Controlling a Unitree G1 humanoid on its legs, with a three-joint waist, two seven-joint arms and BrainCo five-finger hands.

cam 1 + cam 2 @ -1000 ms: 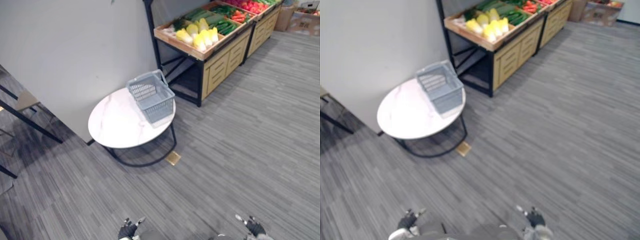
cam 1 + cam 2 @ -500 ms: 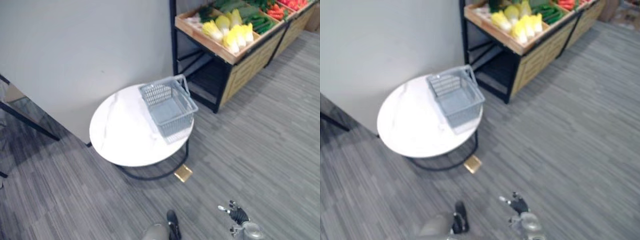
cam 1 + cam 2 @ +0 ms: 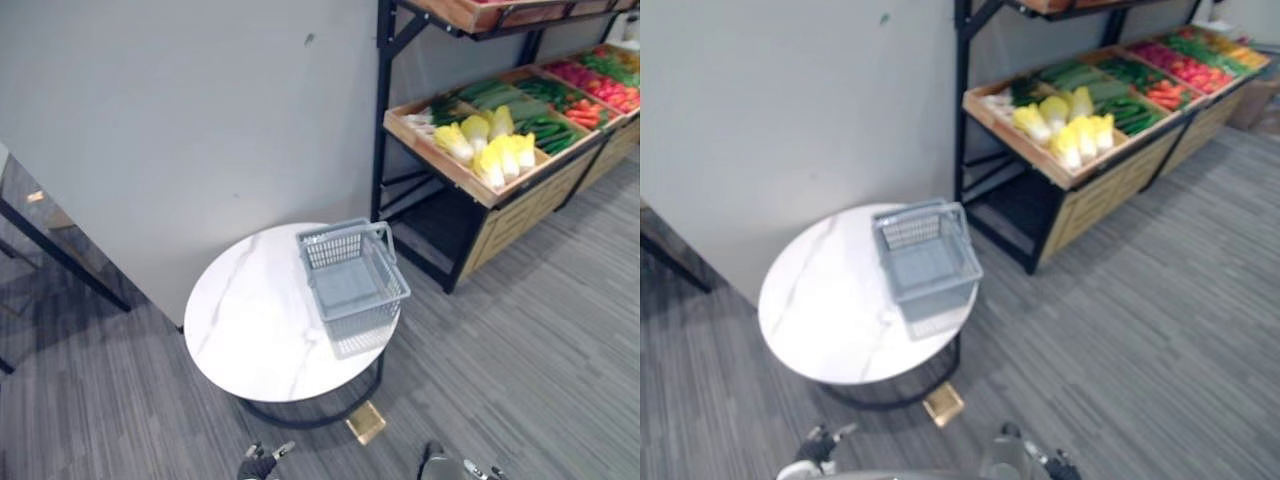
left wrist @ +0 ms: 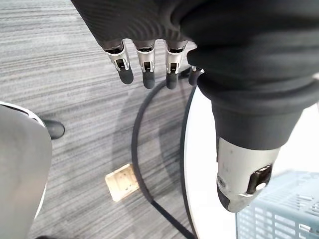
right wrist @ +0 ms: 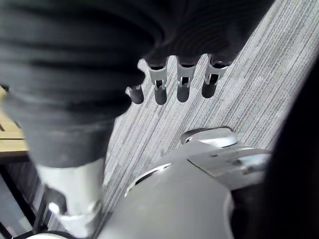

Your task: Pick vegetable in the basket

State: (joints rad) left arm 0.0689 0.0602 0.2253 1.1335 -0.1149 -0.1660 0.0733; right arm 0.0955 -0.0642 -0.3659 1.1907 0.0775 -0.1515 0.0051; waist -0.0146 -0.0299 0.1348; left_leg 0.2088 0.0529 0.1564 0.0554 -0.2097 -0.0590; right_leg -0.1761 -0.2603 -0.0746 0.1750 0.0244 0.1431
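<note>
The grey basket (image 3: 352, 283) sits on the round white counter (image 3: 240, 320). To the basket's right, vegetables (image 3: 495, 155) lie on a wooden stand (image 3: 505, 218). Nearer than the basket, the left hand (image 4: 147, 67) and right hand (image 5: 182, 82) hang loose-fingered, holding nothing.

No lettering, label or number can be read on the basket (image 3: 352, 285), the table (image 3: 250, 320) or the vegetable crate (image 3: 440, 163).

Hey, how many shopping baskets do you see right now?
1. The grey basket stands on the round white table, at the side nearest the vegetable stand. It looks empty.
</note>
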